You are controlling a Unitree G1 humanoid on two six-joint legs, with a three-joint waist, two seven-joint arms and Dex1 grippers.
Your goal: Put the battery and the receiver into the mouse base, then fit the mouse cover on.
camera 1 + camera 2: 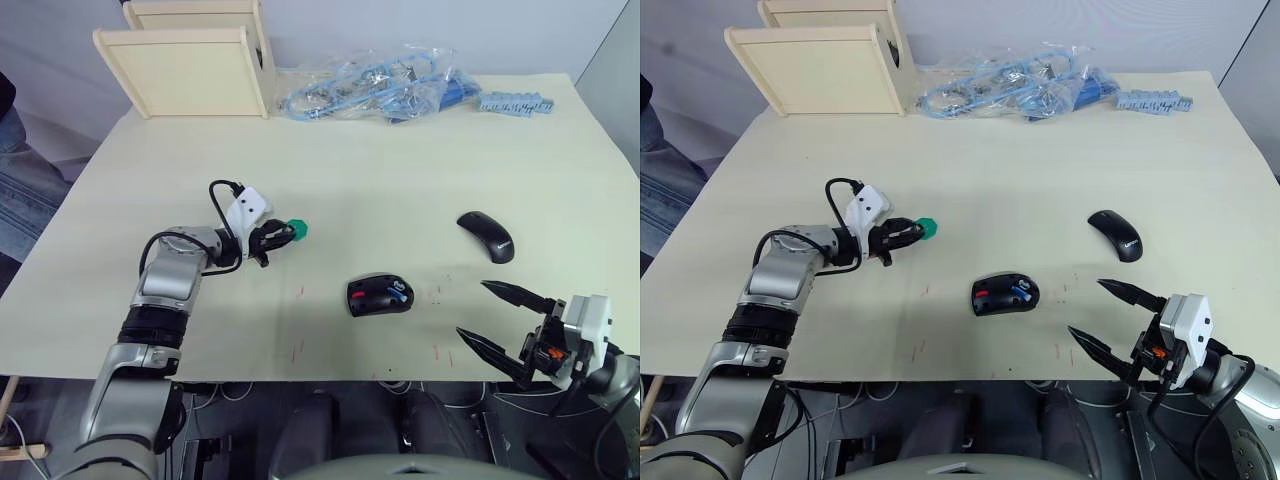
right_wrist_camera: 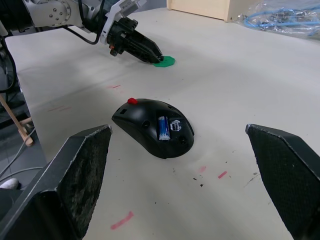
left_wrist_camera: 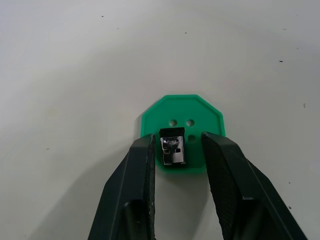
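The black mouse base [image 1: 380,295] lies open side up at the table's front middle, with red parts inside and the blue-and-white battery [image 2: 162,127] seated in it. The glossy black mouse cover [image 1: 486,236] lies to its right. Left of the base, a green disc [image 3: 182,115] holds the tiny dark receiver [image 3: 173,150] standing upright. My left gripper [image 1: 285,235] is open, one finger on each side of the receiver, with a small gap at one side. My right gripper [image 1: 472,309] stands wide open near the front edge, right of the base, holding nothing.
Pale wooden boxes [image 1: 190,65] stand at the back left. A clear bag of blue cables [image 1: 380,90] and a strip of blue parts [image 1: 515,102] lie along the back edge. A person's leg [image 1: 15,170] shows beyond the table's left side.
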